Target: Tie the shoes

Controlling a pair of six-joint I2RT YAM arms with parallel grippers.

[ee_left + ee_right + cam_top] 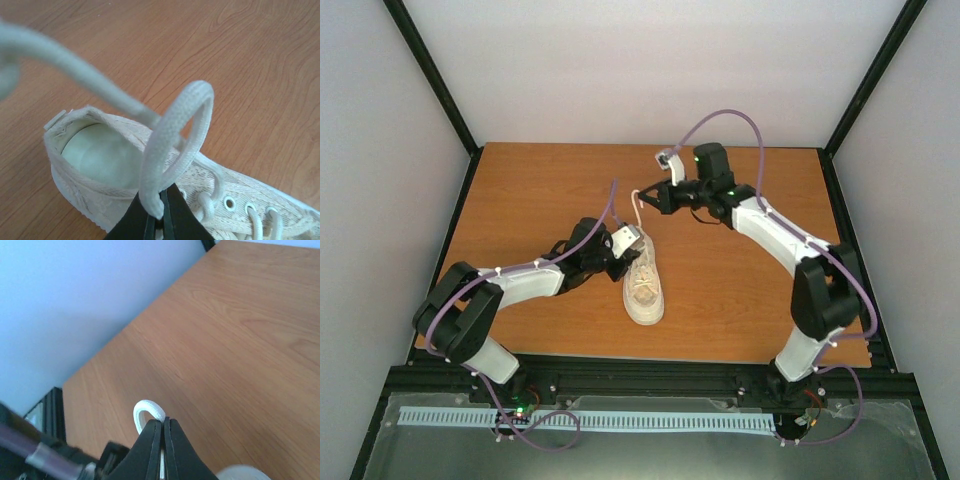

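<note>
The cream sneaker lies mid-table, toe toward the near edge; its heel opening and eyelets fill the left wrist view. My left gripper hovers at the shoe's heel end, shut on a white lace loop that arches up from its tips. My right gripper is farther back, above the table, shut on a lace; a small bend of it pokes out over the closed fingers. A thin lace strand runs from the shoe up to it.
The orange wooden table is edged by a black frame with white walls behind. A purple cable loops above the right arm. The left arm's body lies low along the table left of the shoe.
</note>
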